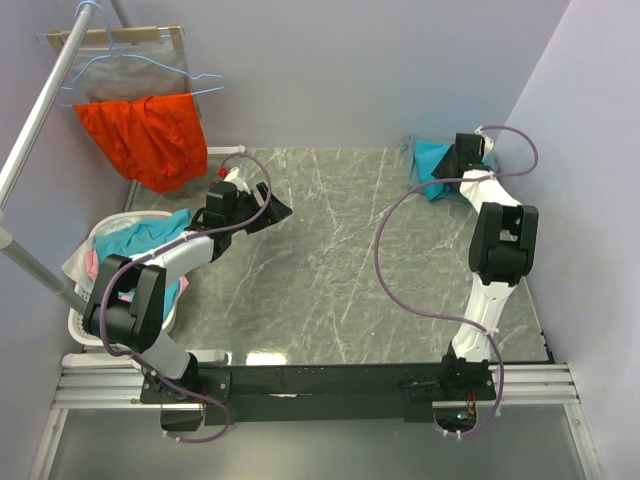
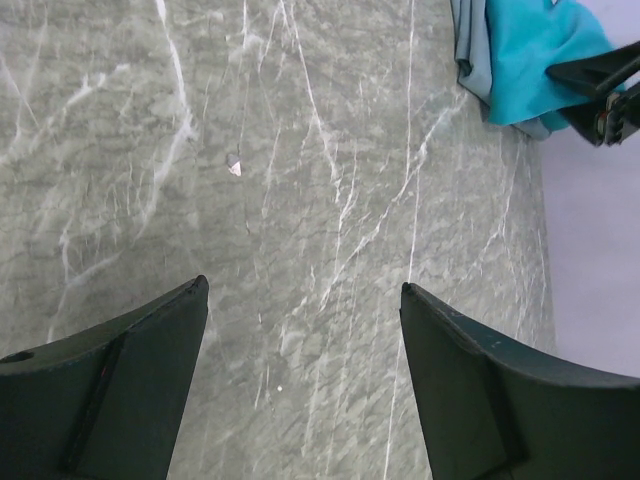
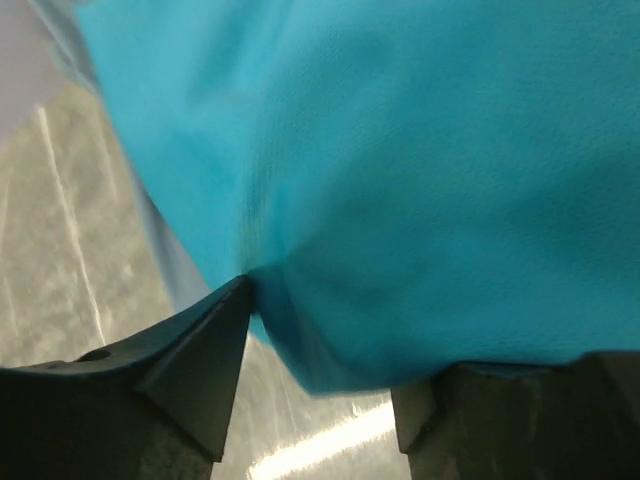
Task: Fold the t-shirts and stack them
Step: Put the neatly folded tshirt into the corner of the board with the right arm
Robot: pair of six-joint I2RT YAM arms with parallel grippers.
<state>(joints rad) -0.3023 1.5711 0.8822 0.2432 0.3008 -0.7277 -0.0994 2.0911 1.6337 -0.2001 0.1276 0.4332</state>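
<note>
Right gripper (image 3: 322,335) jaws apart, teal t-shirt (image 3: 400,150) cloth sagging between them. It lies on the grey-blue t-shirt (image 2: 470,55) at the far right corner of the tabletop (image 1: 320,260). Left gripper (image 2: 305,285) spread wide, near left edge.

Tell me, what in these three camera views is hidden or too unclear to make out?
Right wrist view: the teal t-shirt fills the blurred frame, so its fold is unreadable.
Left wrist view: the top edge cuts off the grey-blue t-shirt.
Top view: the right arm covers part of the teal t-shirt; the left arm covers part of the laundry basket.
</note>
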